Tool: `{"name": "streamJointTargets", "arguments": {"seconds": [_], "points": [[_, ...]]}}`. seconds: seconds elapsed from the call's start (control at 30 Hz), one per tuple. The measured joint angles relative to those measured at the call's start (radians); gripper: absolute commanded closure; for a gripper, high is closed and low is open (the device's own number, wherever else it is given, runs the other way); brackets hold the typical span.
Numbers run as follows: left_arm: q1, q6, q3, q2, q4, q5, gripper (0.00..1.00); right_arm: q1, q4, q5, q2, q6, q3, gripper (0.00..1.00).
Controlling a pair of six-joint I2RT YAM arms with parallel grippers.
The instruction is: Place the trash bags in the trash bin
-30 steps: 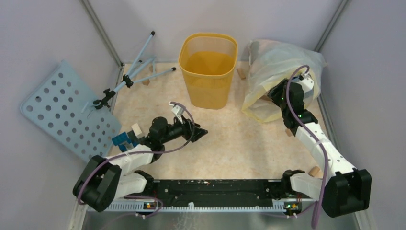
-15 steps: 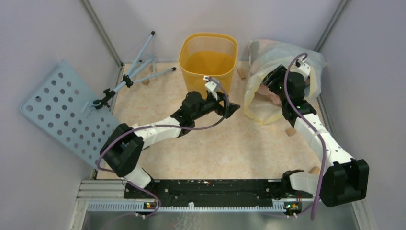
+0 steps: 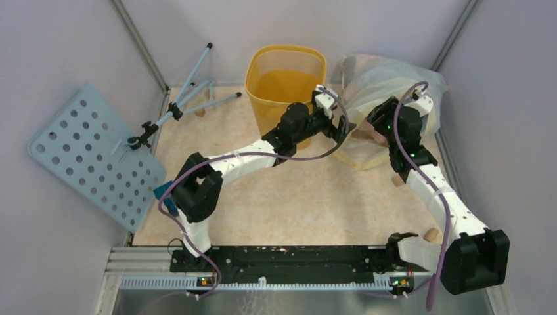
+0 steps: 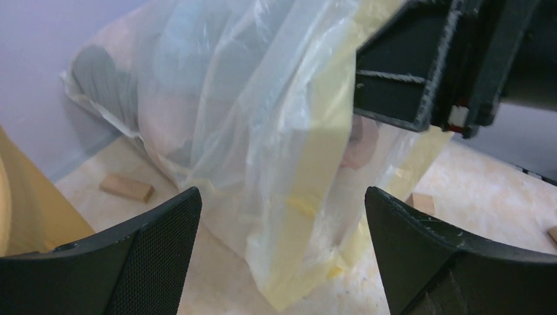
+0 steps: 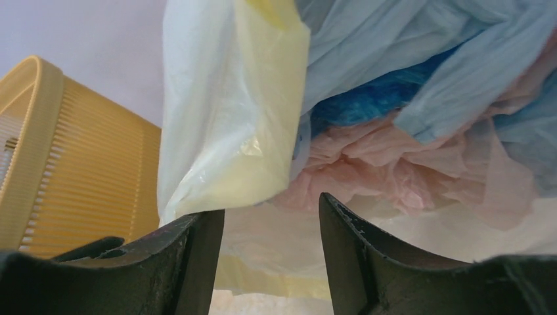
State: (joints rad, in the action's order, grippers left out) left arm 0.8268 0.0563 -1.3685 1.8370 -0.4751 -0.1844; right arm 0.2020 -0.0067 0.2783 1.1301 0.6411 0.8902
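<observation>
The trash bin (image 3: 286,85), yellow-orange with ribbed sides, stands upright at the back centre and shows again at the left of the right wrist view (image 5: 79,170). The pale pink trash bags (image 5: 394,170) lie crumpled inside the big whitish-yellow sack (image 3: 387,75), under a grey-blue bag (image 5: 427,72). My right gripper (image 5: 270,223) is open at the sack's mouth, with the pink film just beyond its tips and nothing between them. My left gripper (image 4: 282,216) is stretched across to the sack's near side (image 4: 263,131), wide open and empty. It hangs beside the bin (image 3: 345,128), close to the right gripper (image 3: 376,121).
A tripod with its legs spread and a perforated grey-blue panel (image 3: 85,151) lie at the left. Small wooden blocks sit by the bin (image 3: 330,100), near the right arm (image 3: 398,180) and at the front right (image 3: 431,233). Frame posts stand at both back corners.
My left arm has swung from the table's middle out to the right, up to the sack, with its jaws opening wider. The right gripper has shifted a little at the sack's mouth.
</observation>
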Motion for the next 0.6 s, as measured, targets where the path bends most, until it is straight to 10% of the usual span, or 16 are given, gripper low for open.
{"name": "streamJointTargets", "arguments": {"seconds": [0.43, 0.6], "points": [[0.000, -0.007, -0.226, 0.197, 0.016, -0.005, 0.03, -0.053, -0.009, 0.095, -0.051, 0.041, -0.013, 0.44], [-0.001, -0.012, -0.284, 0.250, 0.014, -0.005, 0.50, -0.068, -0.009, 0.097, -0.048, 0.042, -0.011, 0.37]]}}
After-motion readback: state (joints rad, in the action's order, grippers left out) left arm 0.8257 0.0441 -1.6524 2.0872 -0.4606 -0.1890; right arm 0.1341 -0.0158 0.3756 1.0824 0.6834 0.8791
